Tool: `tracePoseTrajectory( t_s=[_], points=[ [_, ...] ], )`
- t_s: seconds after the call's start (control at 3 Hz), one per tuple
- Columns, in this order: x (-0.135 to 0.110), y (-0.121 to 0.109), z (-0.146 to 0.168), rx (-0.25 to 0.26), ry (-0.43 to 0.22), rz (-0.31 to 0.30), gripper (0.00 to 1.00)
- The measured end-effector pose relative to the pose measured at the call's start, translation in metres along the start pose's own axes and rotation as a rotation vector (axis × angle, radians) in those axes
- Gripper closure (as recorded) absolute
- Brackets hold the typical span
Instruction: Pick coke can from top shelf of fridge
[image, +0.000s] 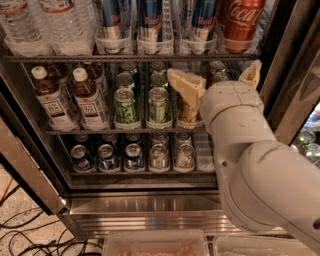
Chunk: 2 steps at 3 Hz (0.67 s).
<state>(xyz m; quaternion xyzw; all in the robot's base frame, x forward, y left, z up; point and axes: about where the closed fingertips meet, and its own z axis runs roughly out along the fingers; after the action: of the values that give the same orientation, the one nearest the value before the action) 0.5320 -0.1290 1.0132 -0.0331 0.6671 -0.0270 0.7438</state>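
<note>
The red coke can (242, 20) stands in the rightmost clear lane tray on the top shelf (75, 58) of the fridge (150, 202), whose door is open. Blue-and-silver Red Bull cans (150, 20) fill the lanes to its left. My gripper (216, 79) is open and empty, with one tan finger (183, 86) on the left and the other at the right (251, 74). It is in front of the middle shelf, just below the top shelf and below the coke can, not touching it. My white arm (260, 170) hides the right part of the lower shelves.
Water bottles (55, 22) stand at the top left. The middle shelf holds tea bottles (85, 97) and green cans (159, 106); the bottom shelf holds several more cans (134, 156). Cables (30, 235) lie on the floor at left. Clear bins (155, 244) sit at the bottom edge.
</note>
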Motion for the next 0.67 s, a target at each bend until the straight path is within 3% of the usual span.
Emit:
tracePoseTrajectory(
  t_s=[0.33, 0.67],
  points=[
    [-0.022, -0.003, -0.003, -0.005, -0.021, 0.053, 0.00],
    [-0.033, -0.008, -0.005, 0.012, -0.044, 0.061, 0.00]
  ],
)
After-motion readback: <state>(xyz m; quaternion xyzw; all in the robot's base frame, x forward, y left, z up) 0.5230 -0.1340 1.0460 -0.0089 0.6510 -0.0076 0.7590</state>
